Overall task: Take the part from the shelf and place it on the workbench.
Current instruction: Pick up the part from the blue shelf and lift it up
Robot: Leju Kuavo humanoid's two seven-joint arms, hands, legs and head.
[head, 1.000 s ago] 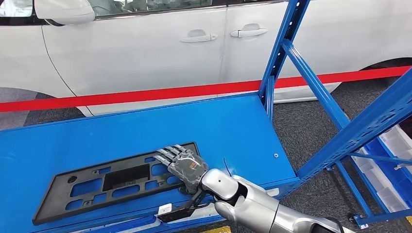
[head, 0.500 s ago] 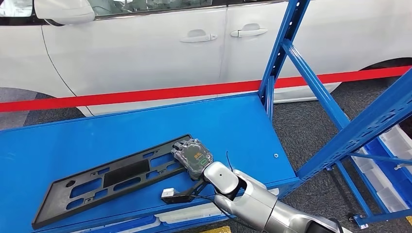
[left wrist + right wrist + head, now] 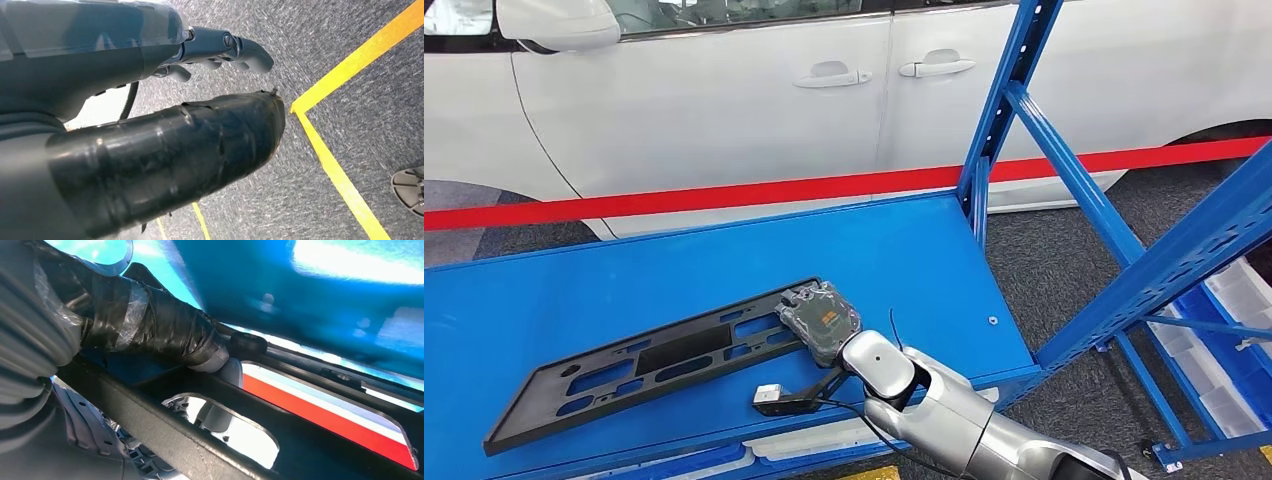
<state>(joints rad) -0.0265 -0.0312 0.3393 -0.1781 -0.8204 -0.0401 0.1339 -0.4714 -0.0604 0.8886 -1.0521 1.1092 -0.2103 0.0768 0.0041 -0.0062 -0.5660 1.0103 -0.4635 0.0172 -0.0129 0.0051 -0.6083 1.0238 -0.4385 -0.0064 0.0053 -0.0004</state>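
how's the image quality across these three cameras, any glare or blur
Head view: sharp and evenly lit, with soft sheen on the blue metal shelf. Right wrist view: blown-out highlights on the blue surface, and the right hand up close looks soft. Left wrist view: the left hand looms large, the carpet stays crisp.

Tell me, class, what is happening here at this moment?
The robot's right hand grips one end of a long black plastic part, tilted with that end raised off the blue shelf. The left hand hangs over grey floor with yellow lines, holding nothing. A white car stands behind a red barrier.
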